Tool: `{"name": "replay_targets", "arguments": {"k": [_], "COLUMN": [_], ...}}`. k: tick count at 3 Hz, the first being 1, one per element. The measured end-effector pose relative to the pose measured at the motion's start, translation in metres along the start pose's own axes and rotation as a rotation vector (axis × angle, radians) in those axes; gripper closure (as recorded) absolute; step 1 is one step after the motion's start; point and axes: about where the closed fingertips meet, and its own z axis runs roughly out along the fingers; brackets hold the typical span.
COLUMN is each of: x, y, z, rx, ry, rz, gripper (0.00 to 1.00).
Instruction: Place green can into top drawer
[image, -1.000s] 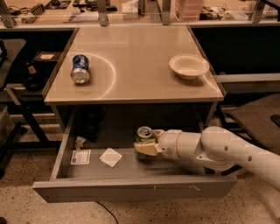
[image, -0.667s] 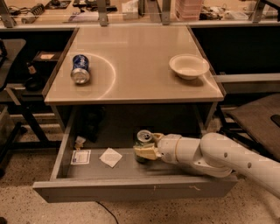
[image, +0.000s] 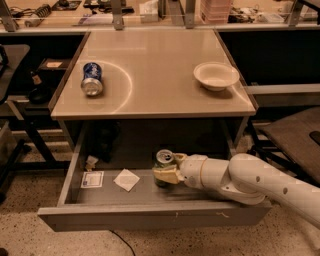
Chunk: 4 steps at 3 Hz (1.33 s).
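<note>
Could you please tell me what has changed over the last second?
The gripper, still holding the green can, has lowered it slightly inside the open top drawer. The blue can, the bowl and the papers in the drawer have not moved.

The tool (image: 164, 176) sits below the front edge of the desk (image: 160, 55). A blue can (image: 92, 79) lies on its side on the desk, above and left of the tool. A white bowl (image: 216, 75) stands above and right. A white paper square (image: 126, 179) lies near the tool's left, and a small card (image: 92, 179) farther left.
</note>
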Motion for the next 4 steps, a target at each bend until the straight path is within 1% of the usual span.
{"name": "replay_targets", "arguments": {"k": [3, 4], "x": [0.0, 0.0], "y": [0.0001, 0.0001], "z": [0.0001, 0.0001], "rx": [0.0, 0.0], "ry": [0.0, 0.0], "rz": [0.0, 0.0], "gripper": [0.15, 0.0]}}
